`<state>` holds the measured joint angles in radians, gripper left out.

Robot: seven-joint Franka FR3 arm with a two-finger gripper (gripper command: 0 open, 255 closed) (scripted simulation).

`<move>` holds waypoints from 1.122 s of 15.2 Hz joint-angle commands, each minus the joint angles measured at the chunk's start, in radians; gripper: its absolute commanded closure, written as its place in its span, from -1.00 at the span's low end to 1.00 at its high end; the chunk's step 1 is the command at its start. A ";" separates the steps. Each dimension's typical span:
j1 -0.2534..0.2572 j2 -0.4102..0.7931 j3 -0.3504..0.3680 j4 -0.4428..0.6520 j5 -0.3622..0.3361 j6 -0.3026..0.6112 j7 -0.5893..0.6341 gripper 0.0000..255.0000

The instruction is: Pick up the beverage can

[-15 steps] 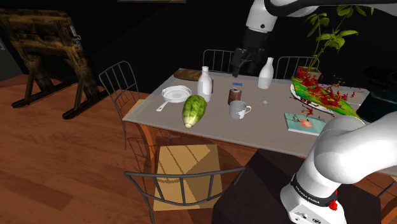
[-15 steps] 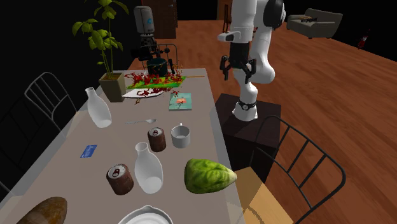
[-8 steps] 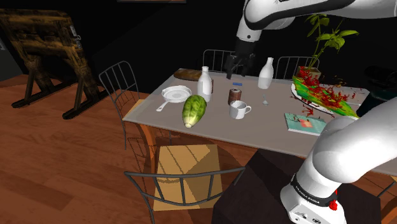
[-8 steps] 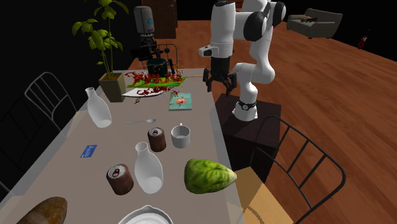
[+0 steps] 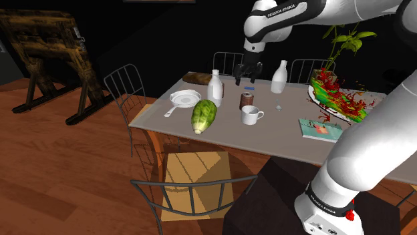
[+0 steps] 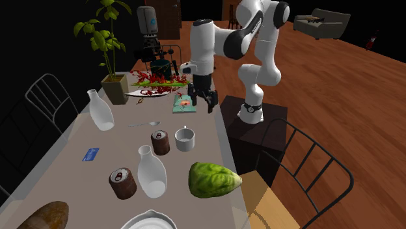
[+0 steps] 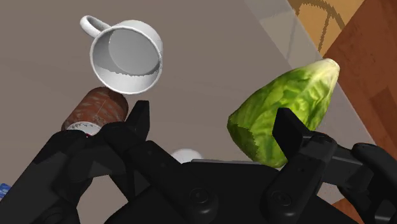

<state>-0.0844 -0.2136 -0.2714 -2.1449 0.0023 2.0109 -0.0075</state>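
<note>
Two brown beverage cans stand on the grey table [image 6: 71,140]. One can [image 6: 160,142] [image 5: 247,101] is beside a white mug [image 6: 185,138] [image 5: 250,115]; the other can [image 6: 122,183] stands by a white bottle [image 6: 151,172]. My black gripper [image 6: 202,104] [image 5: 247,79] hangs open in the air above the table, on the far side of the mug in the second exterior view and well above the nearer can. In the wrist view my gripper [image 7: 213,127] is open with nothing between its fingers; the can [image 7: 95,111] and mug [image 7: 127,57] lie beyond one finger [image 7: 140,118].
A green cabbage [image 6: 213,179] [image 7: 286,108] lies near the table's edge. Also on the table are a second white bottle [image 6: 101,110], a pan [image 5: 184,100], a bread loaf [image 6: 42,221], a book [image 6: 185,103], a blue card [image 6: 90,154] and a potted plant [image 6: 104,39]. Wire chairs [image 5: 194,193] surround the table.
The arm has swung the gripper from over the stand out over the table and lower, toward the mug and the nearer can. The fingers stay open.
</note>
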 commanded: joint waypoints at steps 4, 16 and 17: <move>-0.026 0.174 -0.046 0.111 0.039 0.038 -0.034 -1.00; -0.153 0.619 -0.101 0.480 0.183 0.039 -0.111 -1.00; -0.168 0.657 -0.101 0.519 0.194 0.032 -0.114 -1.00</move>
<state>-0.2394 0.4044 -0.3720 -1.6632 0.1847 2.0477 -0.1210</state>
